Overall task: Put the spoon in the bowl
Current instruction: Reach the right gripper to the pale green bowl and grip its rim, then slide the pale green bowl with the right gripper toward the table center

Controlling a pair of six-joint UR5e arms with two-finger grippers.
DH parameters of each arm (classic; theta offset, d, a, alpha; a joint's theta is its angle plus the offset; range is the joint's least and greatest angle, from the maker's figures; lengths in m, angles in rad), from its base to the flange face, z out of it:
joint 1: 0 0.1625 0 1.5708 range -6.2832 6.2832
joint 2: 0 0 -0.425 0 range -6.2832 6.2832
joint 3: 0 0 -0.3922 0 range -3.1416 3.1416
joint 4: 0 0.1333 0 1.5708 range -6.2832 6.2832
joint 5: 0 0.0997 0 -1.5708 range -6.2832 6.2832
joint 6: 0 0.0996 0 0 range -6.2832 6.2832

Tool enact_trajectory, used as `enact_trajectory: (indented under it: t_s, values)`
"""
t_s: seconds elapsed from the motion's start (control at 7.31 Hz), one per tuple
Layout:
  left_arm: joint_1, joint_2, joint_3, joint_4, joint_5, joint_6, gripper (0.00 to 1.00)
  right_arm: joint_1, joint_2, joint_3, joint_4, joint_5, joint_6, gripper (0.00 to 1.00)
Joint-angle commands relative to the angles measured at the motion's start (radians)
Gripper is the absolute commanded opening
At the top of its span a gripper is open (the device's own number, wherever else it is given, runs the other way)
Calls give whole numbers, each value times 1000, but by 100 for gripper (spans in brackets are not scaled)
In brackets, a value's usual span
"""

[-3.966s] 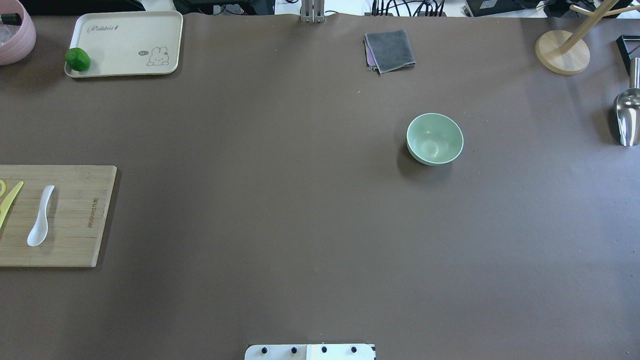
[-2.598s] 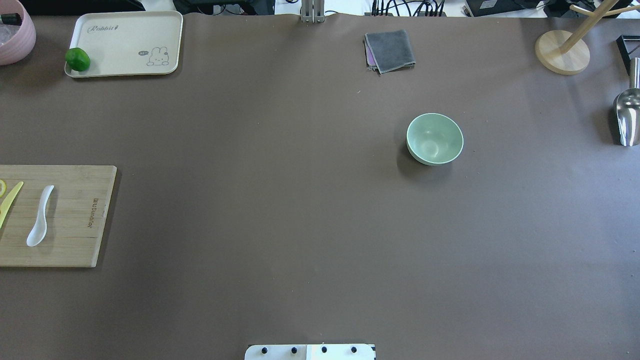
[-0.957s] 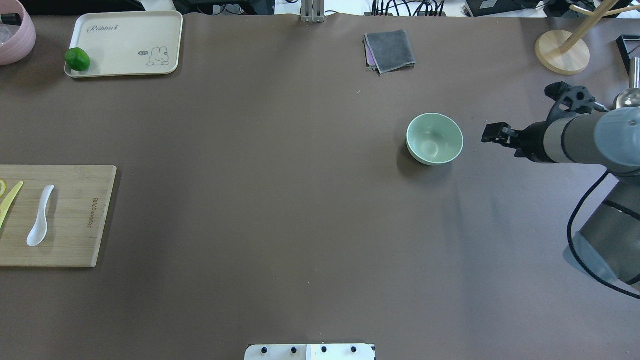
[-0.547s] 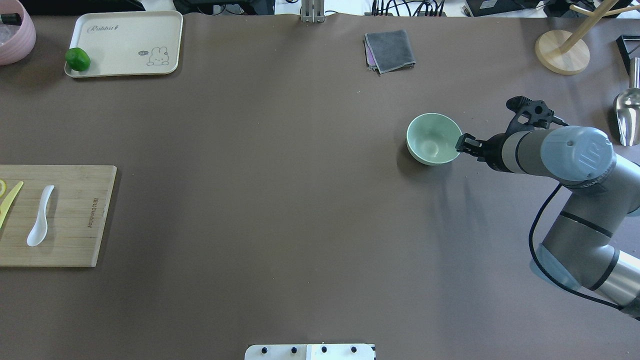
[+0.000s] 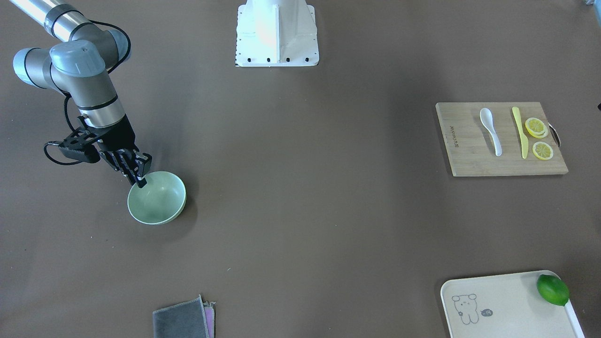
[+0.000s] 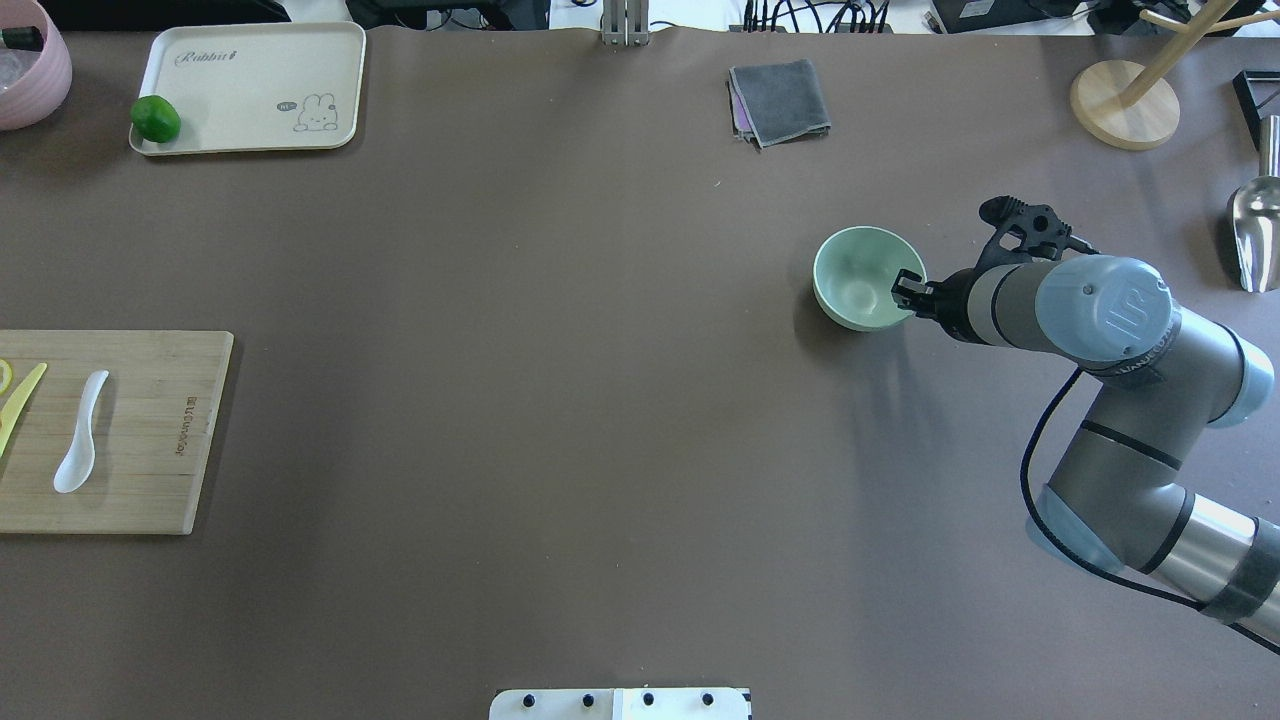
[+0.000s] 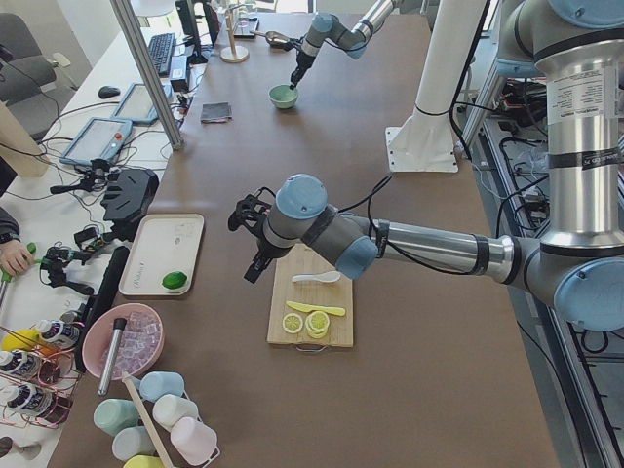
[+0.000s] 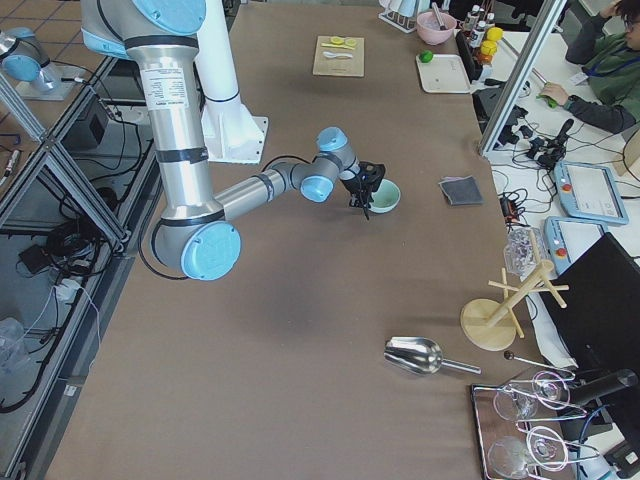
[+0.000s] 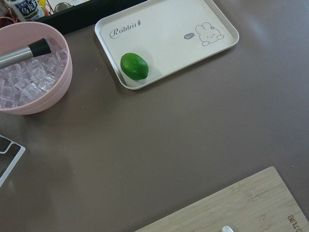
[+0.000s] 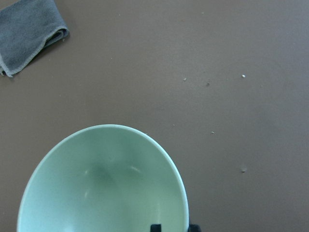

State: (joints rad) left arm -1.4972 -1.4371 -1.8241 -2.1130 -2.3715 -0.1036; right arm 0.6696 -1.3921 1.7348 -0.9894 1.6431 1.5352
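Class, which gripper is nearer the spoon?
Left. The left gripper hangs by the edge of the board holding the spoon; the right gripper is at the bowl rim, far across the table.

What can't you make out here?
Left gripper: open or shut unclear; visible only in exterior left view.
Right gripper at round pale mint-green bowl rim: pinching or not unclear; right wrist view's bottom edge crops its fingertips.
Glossy white soup spoon: cropped at left wrist view's bottom edge.

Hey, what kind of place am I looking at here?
Likely a robotics lab set up for kitchen-style tasks: two robot arms at a long table, with a tablet and an operator alongside.
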Motion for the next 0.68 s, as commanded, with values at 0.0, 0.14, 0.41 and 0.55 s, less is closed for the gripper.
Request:
enact_trajectory:
  t_s: [0.0,0.14,0.41,0.55]
  values:
    - [0,0,12,-13,0,1,99,-5,2,-1,-3,-6,2,0]
    - [0,0,12,-13,0,1,99,-5,11,18,-32,-8,2,0]
    - [0,1,12,-15,0,-1,99,-10,130,157,-358,-5,41,0]
    - [0,1,12,-15,0,-1,99,-49,218,170,-485,-8,119,0]
